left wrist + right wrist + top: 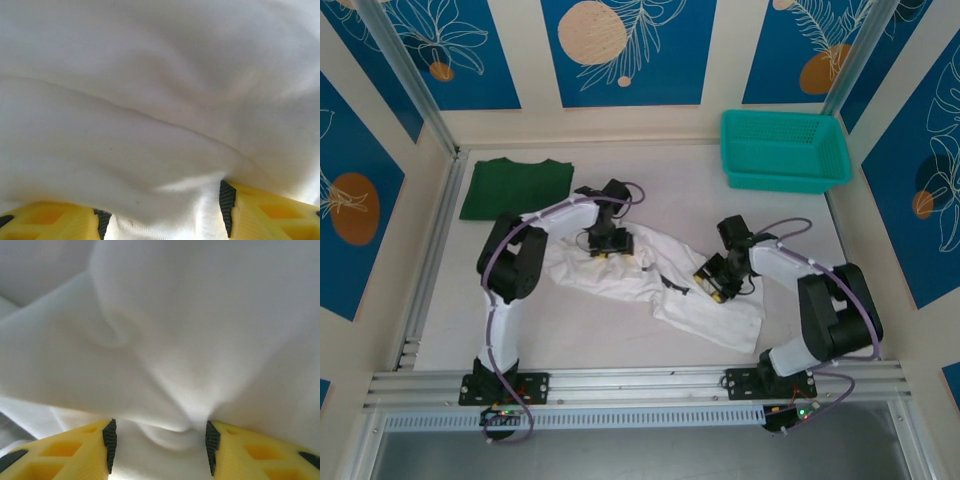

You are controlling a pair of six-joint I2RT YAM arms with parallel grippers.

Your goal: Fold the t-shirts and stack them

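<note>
White t-shirt [620, 270] lies crumpled mid-worktop [580, 335], stretched diagonally from approx 10 o'clock to 4 o'clock, small black print near its centre. Dark green t-shirt [515, 188] sits folded flat at the worktop's 10 o'clock corner, apart from the white one. Teal mesh basket [785, 182] at 1 o'clock.

L end effector [608, 248] is down on the white shirt's 11 o'clock part; wrist cam: jaws roughly half apart, cloth lying loose btwn the yellow fingers [265, 215], nothing clamped.

R end effector [712, 285] is on the shirt's 3 o'clock side, jaws likewise parted w/ a soft fold bulging btwn them.
</note>
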